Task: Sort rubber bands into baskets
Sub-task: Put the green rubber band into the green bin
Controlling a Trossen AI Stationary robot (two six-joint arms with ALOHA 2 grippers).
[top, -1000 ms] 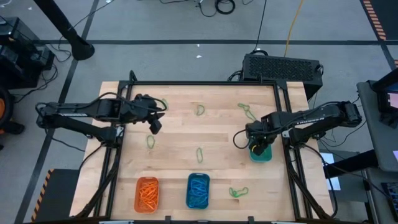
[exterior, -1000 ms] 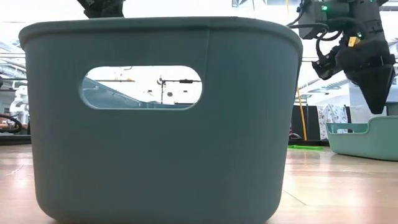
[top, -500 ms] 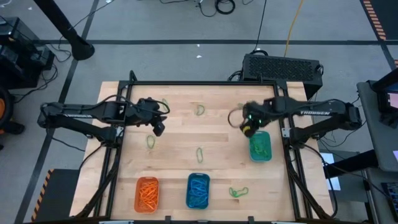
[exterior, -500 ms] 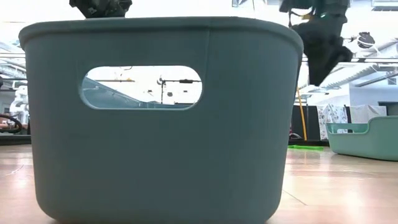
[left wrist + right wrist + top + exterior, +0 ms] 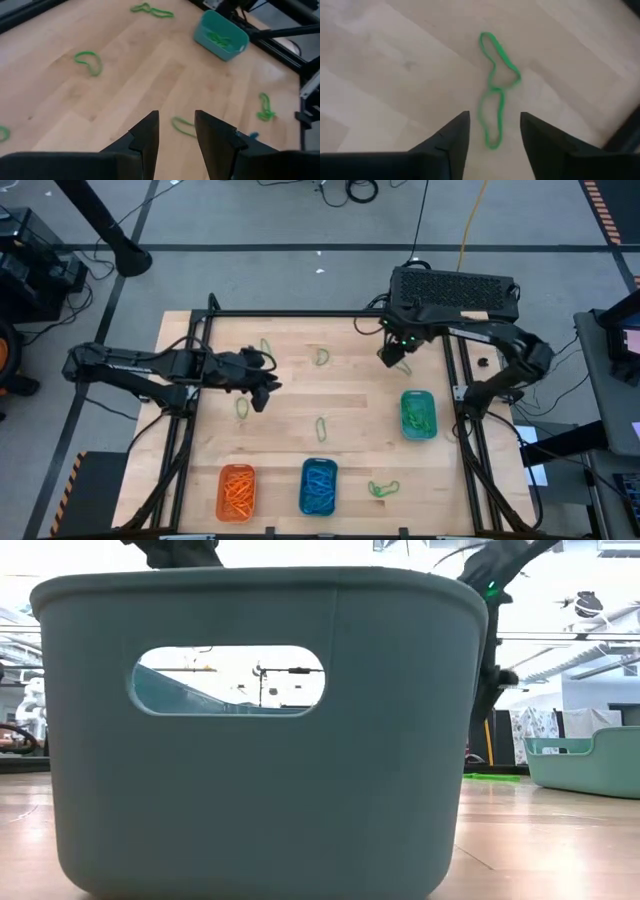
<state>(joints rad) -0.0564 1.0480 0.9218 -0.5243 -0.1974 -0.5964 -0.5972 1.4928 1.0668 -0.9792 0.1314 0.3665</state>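
While open, right gripper [image 5: 490, 131] straddles green rubber band [image 5: 494, 82].

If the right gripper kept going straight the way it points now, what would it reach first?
Most likely the green rubber bands lying on the bare table: they sit in line between the open right gripper fingers. How far off they are is unclear.
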